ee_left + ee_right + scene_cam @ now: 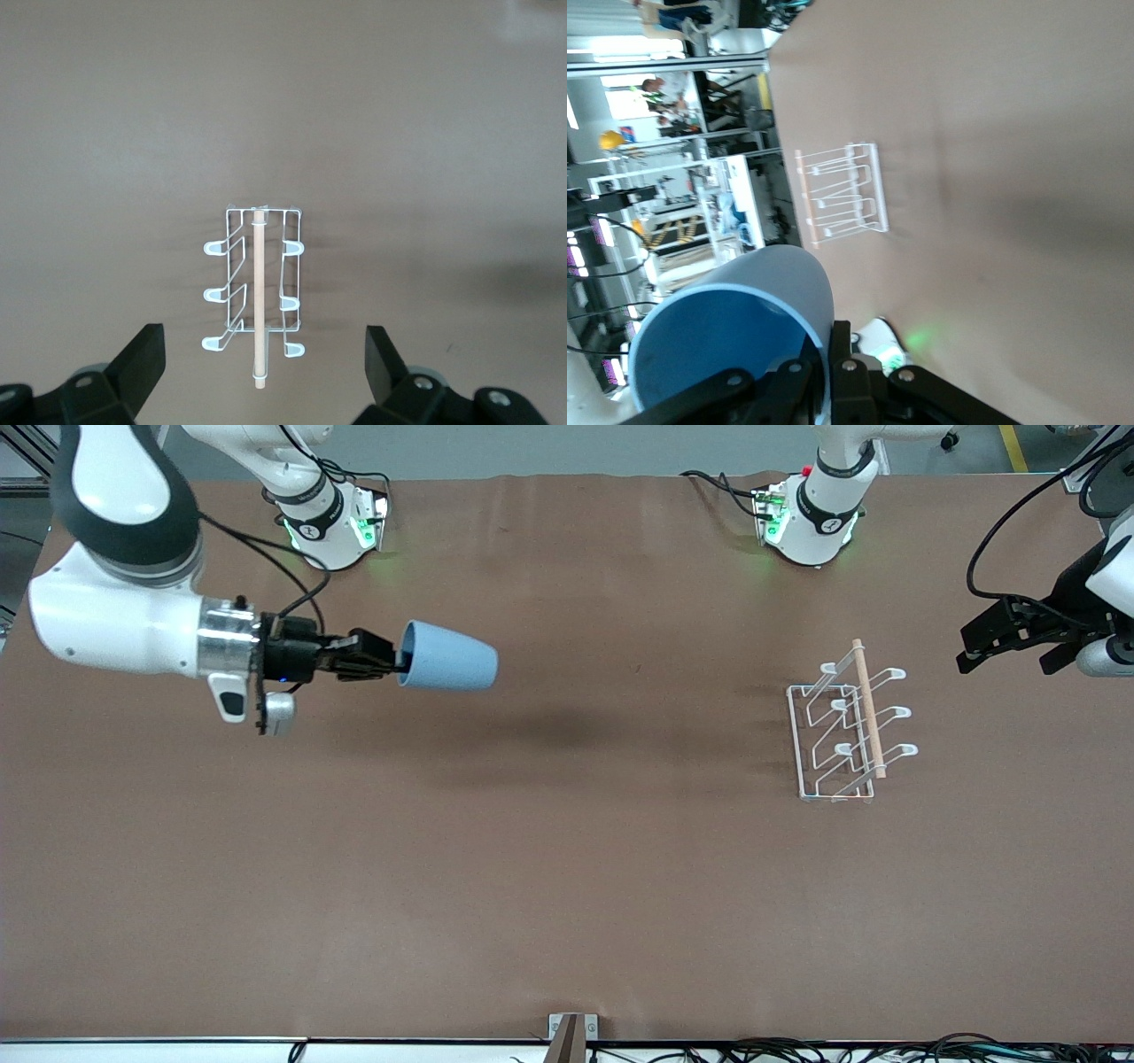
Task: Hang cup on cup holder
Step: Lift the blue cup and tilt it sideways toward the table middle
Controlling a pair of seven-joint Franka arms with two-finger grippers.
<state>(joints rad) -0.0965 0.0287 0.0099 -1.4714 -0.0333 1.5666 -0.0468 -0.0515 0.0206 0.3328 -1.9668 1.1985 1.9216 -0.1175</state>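
My right gripper (397, 660) is shut on the rim of the blue cup (447, 656), one finger inside and one outside, and holds it on its side in the air over the right arm's end of the table. The right wrist view shows the cup (735, 332) with its darker blue inside and the cup holder (839, 195) in the distance. The cup holder (849, 722), a white wire rack with a wooden rod on top, stands toward the left arm's end of the table. My left gripper (979, 654) hovers open beside the rack, which shows between its fingers (142, 363) as the cup holder (257, 288).
The table is covered in brown paper (567, 868). Both arm bases (341, 522) stand along the edge farthest from the front camera. A small bracket (571, 1032) sits at the table's nearest edge.
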